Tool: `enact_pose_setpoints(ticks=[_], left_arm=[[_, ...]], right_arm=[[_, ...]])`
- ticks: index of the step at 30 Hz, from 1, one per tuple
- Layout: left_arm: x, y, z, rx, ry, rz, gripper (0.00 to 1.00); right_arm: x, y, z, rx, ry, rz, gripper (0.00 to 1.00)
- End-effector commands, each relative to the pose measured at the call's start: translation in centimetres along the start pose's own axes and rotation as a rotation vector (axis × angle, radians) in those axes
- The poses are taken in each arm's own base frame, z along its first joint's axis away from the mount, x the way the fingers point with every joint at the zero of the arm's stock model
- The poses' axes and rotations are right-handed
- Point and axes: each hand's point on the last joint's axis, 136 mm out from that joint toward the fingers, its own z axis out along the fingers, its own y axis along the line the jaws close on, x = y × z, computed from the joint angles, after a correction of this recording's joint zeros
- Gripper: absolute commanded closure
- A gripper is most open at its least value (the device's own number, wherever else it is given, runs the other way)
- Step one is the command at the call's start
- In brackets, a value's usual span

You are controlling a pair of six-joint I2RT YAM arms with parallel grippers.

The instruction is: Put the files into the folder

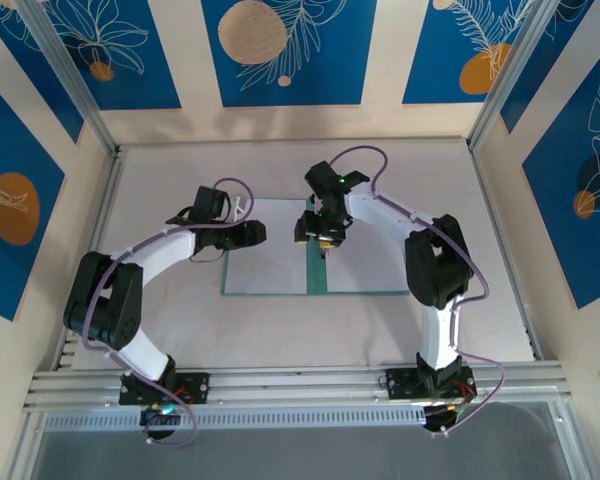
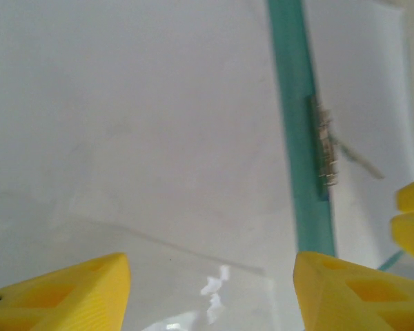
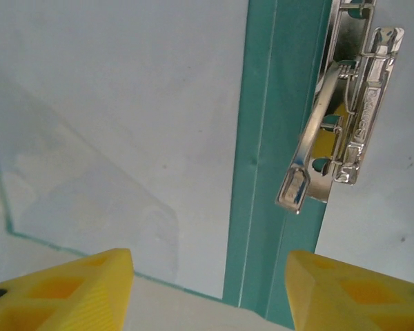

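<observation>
I see the folder (image 1: pixel 315 290) lying open and flat on the table (image 1: pixel 460 190), w/ the white lining showing across its leaves. L gripper (image 2: pixel 210 279) hangs over the left leaf, jaws apart, nothing in them. R gripper (image 3: pixel 210 276) sits over the spine (image 3: pixel 269 138) beside the clip (image 3: pixel 345 124), also parted & empty.

You're working on a pale, off-white table (image 1: pixel 180 330) with a flat, matte top. One thing lies directly on it: the teal-green folder (image 1: pixel 314 275), spread open and lying flat near the table's middle. Its edges run roughly square to the table's edges, and its spine runs from the table's near side toward the far side. Bare table shows around every side of the folder.
</observation>
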Motion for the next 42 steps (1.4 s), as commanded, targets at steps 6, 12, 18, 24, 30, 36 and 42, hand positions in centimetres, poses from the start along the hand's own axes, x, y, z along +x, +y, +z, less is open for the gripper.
enact_pose_setpoints(ticks=[6,12,18,24,30,36,42], left_arm=[[2.3,2.7,1.5,-0.082,0.067,0.001,0.39],[2.4,3.0,2.0,-0.082,0.08,-0.007,0.4],[2.6,3.2,2.2,-0.088,0.087,-0.012,0.4],[2.6,3.1,2.3,-0.084,0.092,-0.016,0.4],[2.8,3.2,2.4,-0.081,0.097,-0.018,0.4],[3.0,3.2,2.6,-0.076,0.105,-0.023,0.4],[3.0,3.1,2.6,-0.072,0.105,-0.021,0.41]], right_arm=[[-0.6,-1.6,0.3,0.186,-0.002,0.018,0.43],[-0.8,-2.1,0.0,0.24,-0.011,0.009,0.42],[-0.8,-1.6,0.2,0.218,-0.005,0.009,0.48],[-0.9,-1.4,0.7,0.209,0.008,0.009,0.61],[-1.0,-1.6,0.8,0.225,0.011,0.011,0.68],[-1.1,-1.8,0.8,0.239,0.014,0.014,0.68],[-1.1,-2.1,0.8,0.248,0.019,0.019,0.72]])
